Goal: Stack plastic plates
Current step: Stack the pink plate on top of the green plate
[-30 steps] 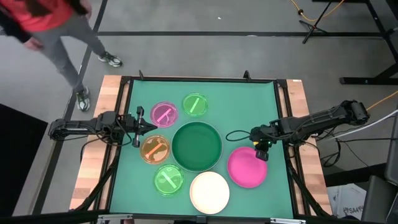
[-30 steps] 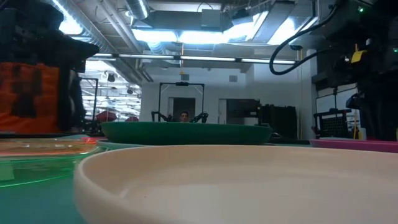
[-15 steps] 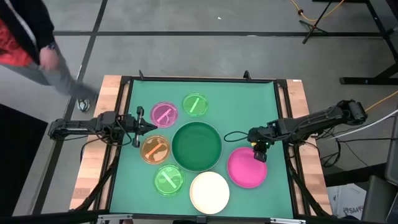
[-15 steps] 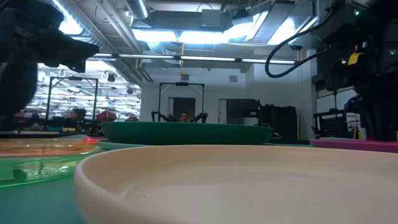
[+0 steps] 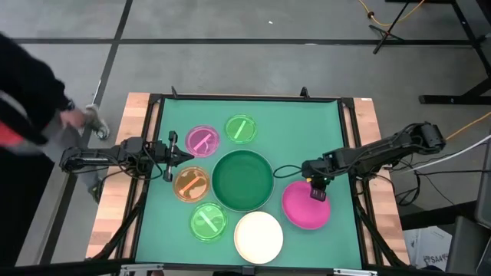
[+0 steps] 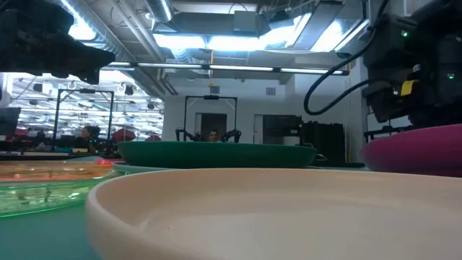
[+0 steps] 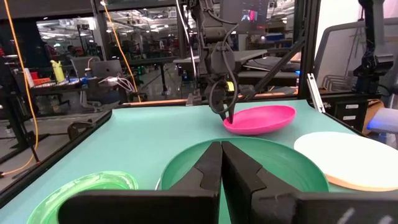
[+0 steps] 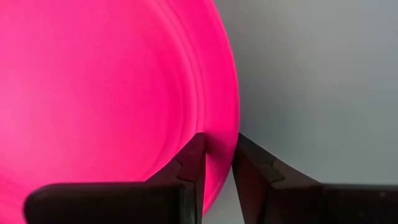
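Note:
The hot pink plate (image 5: 307,207) sits at the table's right, with my right gripper (image 5: 316,188) part open around its rim. Dark green plate (image 5: 242,180) lies flat in the middle, the cream plate (image 5: 258,236) near the front edge. Four smaller translucent plates lie flat to the left: pink (image 5: 202,141), lime green (image 5: 242,129), orange (image 5: 191,183) and a second lime green (image 5: 208,221). No pale blue-white plate shows. My left gripper (image 5: 181,157) is shut and touches nothing, hovering between the small pink and orange plates. My right gripper (image 8: 217,146) straddles the hot pink plate's rim (image 8: 222,118) on its far-right side, one finger over the inside and one outside. The fingers come from above, pointing down. The plate (image 6: 417,150) is raised and tilted; whether any part rests on the table I cannot tell.
A black frame and wooden side boards border the green mat (image 5: 307,123). Bare mat lies along the far edge and the right side. A person (image 5: 31,100) stands beyond the table's left side. A cable loop (image 5: 290,167) trails by the right gripper.
My right gripper has moved a little down and now straddles the hot pink plate's rim. The plate, flat on the mat a second ago, is now raised and tilted. The person beside the table has walked along its left side.

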`<state>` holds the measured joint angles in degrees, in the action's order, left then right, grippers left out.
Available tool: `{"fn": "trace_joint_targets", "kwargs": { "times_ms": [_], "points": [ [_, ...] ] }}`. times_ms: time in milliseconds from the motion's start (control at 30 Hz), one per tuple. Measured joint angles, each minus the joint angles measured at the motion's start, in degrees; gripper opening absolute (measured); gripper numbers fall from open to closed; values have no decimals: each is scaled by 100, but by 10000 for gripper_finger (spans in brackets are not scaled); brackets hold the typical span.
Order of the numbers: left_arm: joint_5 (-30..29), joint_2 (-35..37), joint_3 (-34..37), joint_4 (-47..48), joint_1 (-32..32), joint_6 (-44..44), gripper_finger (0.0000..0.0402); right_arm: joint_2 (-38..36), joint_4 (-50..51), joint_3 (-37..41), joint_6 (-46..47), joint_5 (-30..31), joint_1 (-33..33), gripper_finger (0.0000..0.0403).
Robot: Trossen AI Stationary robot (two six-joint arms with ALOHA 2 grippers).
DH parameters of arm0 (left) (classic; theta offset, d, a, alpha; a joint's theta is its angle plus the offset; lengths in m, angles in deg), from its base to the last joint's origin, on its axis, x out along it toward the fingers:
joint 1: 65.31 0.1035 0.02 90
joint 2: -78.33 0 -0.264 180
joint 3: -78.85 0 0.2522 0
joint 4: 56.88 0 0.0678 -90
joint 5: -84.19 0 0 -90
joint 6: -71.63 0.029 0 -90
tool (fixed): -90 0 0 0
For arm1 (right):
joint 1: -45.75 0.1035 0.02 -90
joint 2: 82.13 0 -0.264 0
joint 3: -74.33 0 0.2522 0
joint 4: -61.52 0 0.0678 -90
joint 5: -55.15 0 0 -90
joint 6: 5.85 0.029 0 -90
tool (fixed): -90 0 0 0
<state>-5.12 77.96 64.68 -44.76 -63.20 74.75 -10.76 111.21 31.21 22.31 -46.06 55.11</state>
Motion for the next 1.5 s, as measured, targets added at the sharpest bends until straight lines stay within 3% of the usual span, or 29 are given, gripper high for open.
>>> {"fn": "trace_joint_targets", "kwargs": {
  "times_ms": [133,367,767,1500],
  "points": [
    [0,0,-1,-1,0,1,4,16,-1,-4,-4,0,-2,59],
    [0,-1,0,1,0,1,4,10,-23,-18,-7,-50,-7,7],
    [0,0,-1,0,0,3,4,29,-4,-287,-28,-142,0,3],
    [-1,0,-2,-1,0,6,4,25,17,-2187,-597,-82,-1,0]
  ]
}}
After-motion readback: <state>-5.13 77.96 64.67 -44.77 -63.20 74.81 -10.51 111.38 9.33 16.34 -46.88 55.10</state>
